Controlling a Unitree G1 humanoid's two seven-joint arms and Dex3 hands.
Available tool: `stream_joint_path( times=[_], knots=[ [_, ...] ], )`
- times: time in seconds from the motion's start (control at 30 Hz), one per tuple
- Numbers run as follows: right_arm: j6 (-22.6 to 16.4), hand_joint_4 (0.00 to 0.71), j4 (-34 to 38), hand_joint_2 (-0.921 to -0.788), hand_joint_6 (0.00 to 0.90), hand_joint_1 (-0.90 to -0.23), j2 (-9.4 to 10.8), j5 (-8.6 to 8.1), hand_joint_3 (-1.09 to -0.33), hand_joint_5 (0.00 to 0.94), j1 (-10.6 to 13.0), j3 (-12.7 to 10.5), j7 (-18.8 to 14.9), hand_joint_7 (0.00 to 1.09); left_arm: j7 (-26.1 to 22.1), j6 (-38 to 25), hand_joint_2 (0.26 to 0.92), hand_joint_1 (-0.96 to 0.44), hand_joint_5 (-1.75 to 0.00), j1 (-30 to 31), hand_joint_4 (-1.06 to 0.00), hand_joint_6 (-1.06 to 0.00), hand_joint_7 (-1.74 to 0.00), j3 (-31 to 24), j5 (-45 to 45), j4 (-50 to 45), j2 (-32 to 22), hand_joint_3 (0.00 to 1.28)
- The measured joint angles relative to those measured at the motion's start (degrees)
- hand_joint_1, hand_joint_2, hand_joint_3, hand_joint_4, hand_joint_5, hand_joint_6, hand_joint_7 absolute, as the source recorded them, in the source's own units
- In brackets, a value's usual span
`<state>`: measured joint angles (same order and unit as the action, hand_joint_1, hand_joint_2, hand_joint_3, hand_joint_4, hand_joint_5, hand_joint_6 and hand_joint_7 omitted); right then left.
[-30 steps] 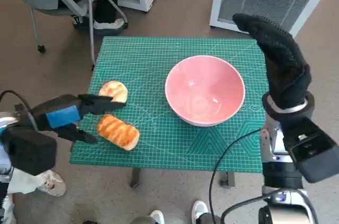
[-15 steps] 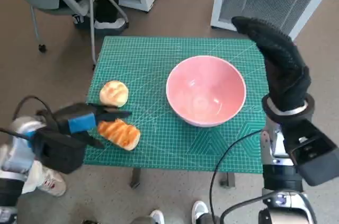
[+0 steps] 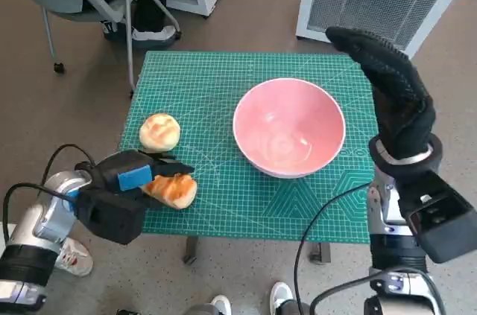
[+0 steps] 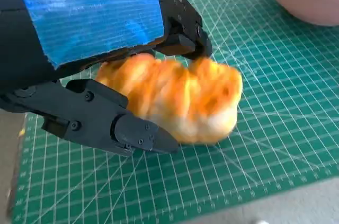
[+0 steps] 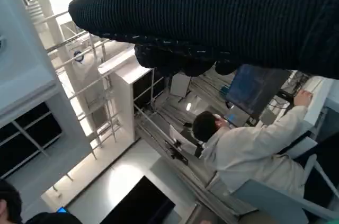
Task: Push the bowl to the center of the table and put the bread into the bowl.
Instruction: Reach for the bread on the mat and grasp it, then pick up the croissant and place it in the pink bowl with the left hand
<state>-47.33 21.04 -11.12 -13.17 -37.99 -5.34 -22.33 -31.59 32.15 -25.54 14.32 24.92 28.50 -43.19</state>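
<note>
On the green cutting mat (image 3: pixel 223 106), the left hand (image 3: pixel 138 175) has advanced from beside the elongated bread (image 3: pixel 173 190) to close its fingers (image 4: pixel 114 126) on it, while the right hand (image 3: pixel 391 91) stays raised, holding nothing, beside the pink bowl (image 3: pixel 289 127), so lifting comes next.

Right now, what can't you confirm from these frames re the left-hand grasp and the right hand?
- Left hand on the long bread: fingers flank it in the left wrist view; grip firmness unclear, the taped back hides the near side.
- Right hand: raised beside the bowl; finger pose unreadable in the head view, and the right wrist view shows the glove's dark band with the room below it.
- Round bread: underside hidden.
</note>
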Motion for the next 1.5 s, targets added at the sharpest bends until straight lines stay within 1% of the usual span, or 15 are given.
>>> stream_joint_path(
  times=[0.13, 0.27, 0.37, 0.57, 0.73, 0.9, 1.1, 1.23, 1.33, 1.43, 1.5],
  knots=[
    [0.1, 0.3, -0.1, -0.921, 0.019, -0.552, 0.0, -0.03, -0.767, 0.006, 0.2, 0.0, 0.0, 0.64, 0.4, 1.1, 0.92, 0.0, -1.35, 0.1, -0.58, -0.52, -1.18, -0.1, -0.3, -0.1, 0.0, 0.17],
    [0.1, 0.3, -0.6, -0.921, 0.019, -0.551, 0.0, -0.02, -0.767, 0.005, 0.5, -0.1, 0.0, 0.64, -0.3, 1.7, 0.92, 0.0, -1.35, 0.5, -0.57, -0.54, -1.2, -1.5, -3.1, -1.2, -0.2, 0.16],
    [0.2, 0.299, -0.7, -0.921, 0.018, -0.55, 0.0, -0.03, -0.768, 0.005, 0.8, -0.1, 0.0, 0.64, -1.5, 1.8, 0.92, 0.0, -1.36, 0.6, -0.55, -0.56, -1.18, -3.3, -6.4, -3.5, -0.6, 0.16],
    [0.6, 0.299, -0.8, -0.921, 0.017, -0.549, 0.0, -0.11, -0.768, 0.004, 0.9, -0.3, 0.0, 0.64, -3.7, 0.0, 0.92, 0.0, -1.39, 0.3, -0.54, -0.59, -1.15, -8.6, -14.9, -11.6, -1.4, 0.15],
    [0.7, 0.299, -0.9, -0.921, 0.015, -0.551, 0.0, -0.1, -0.768, 0.004, 0.9, -0.6, 0.1, 0.64, -3.4, -3.0, 0.92, 0.0, -1.36, -2.4, -0.56, -0.62, -1.12, -11.8, -19.0, -17.1, -1.0, 0.13],
    [0.6, 0.299, -0.9, -0.921, 0.012, -0.553, 0.0, -0.05, -0.768, 0.004, 0.9, -0.8, 0.5, 0.64, -1.1, -5.5, 0.92, 0.0, -1.28, -7.3, -0.59, -0.62, -1.17, -13.2, -20.6, -20.0, 1.9, 0.11],
    [0.0, 0.299, -0.7, -0.921, 0.011, -0.554, 0.1, 0.0, -0.768, 0.003, 0.9, -1.1, 0.8, 0.64, 2.9, -6.3, 0.92, 0.0, -1.25, -14.0, -0.61, -0.62, -1.17, -12.3, -19.7, -20.0, 7.9, 0.1],
    [-0.5, 0.299, -0.5, -0.921, 0.011, -0.556, 0.1, 0.01, -0.768, 0.003, 0.9, -1.2, 0.8, 0.64, 5.7, -5.4, 0.92, 0.0, -1.23, -19.2, -0.63, -0.65, -1.15, -9.9, -16.5, -17.2, 12.3, 0.08],
    [-0.7, 0.298, -0.4, -0.921, 0.011, -0.559, 0.1, 0.0, -0.768, 0.003, 1.0, -1.2, 0.8, 0.64, 7.0, -4.4, 0.92, 0.0, -1.19, -23.5, -0.65, -0.67, -1.14, -7.3, -13.5, -13.1, 15.3, 0.07],
    [-0.8, 0.297, -0.5, -0.921, 0.01, -0.561, 0.1, -0.01, -0.768, 0.002, 1.0, -1.2, 0.8, 0.64, 7.3, -2.4, 0.92, 0.0, -1.16, -28.0, -0.64, -0.67, -1.18, -4.5, -11.3, -6.5, 18.2, 0.07],
    [-0.8, 0.295, -0.6, -0.921, 0.008, -0.562, 0.1, -0.01, -0.768, 0.001, 1.0, -1.2, 0.8, 0.64, 7.3, -1.2, 0.92, 0.0, -1.18, -30.4, -0.63, -0.66, -1.18, -2.8, -10.4, -1.9, 19.7, 0.07]
  ],
)
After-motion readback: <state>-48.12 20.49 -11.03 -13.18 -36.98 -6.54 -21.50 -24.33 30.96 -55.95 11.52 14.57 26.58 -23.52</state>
